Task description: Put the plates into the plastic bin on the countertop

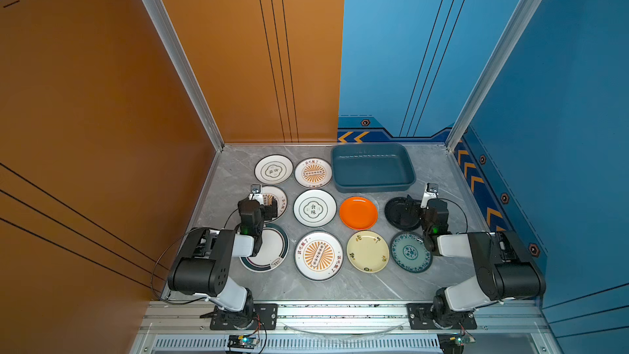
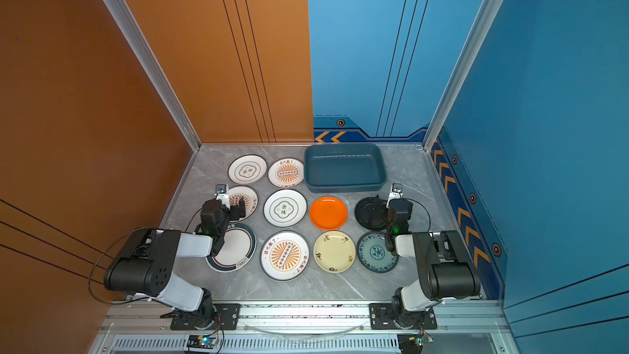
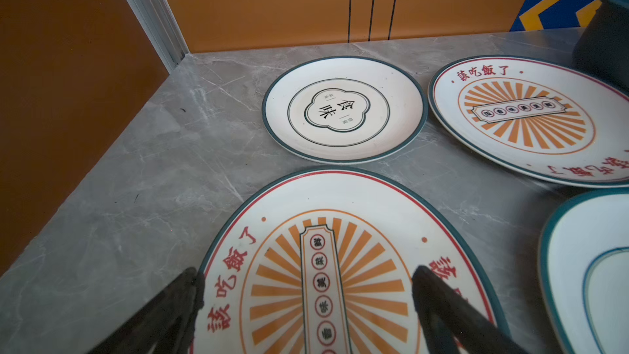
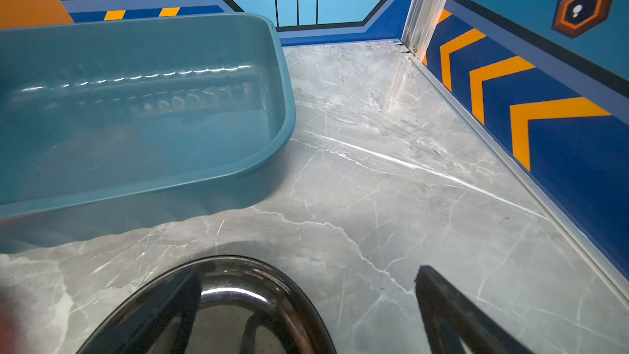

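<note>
Several plates lie on the grey countertop [image 1: 435, 171] in rows, left of and in front of the dark blue-grey plastic bin [image 1: 372, 168] [image 4: 136, 97], which holds nothing. My left gripper [image 1: 270, 205] [image 3: 308, 272] is open, its fingers spread low over a white sunburst plate [image 3: 320, 219] in the left column. My right gripper [image 1: 410, 208] [image 4: 308, 274] is open above the right edge of the black plate [image 1: 396, 214] [image 4: 231, 304], one finger over the plate and one over bare counter. An orange plate [image 1: 358, 213], a cream plate [image 1: 368, 251] and a teal patterned plate [image 1: 410, 253] lie nearby.
Orange wall panels [image 1: 102, 97] close the left side and back left, blue ones [image 1: 561, 97] the right and back right, with aluminium rails [image 1: 459, 178] along the counter edges. Both arm bases [image 1: 238, 315] stand on the front rail. My left forearm covers part of a dark-rimmed white plate [image 1: 272, 253].
</note>
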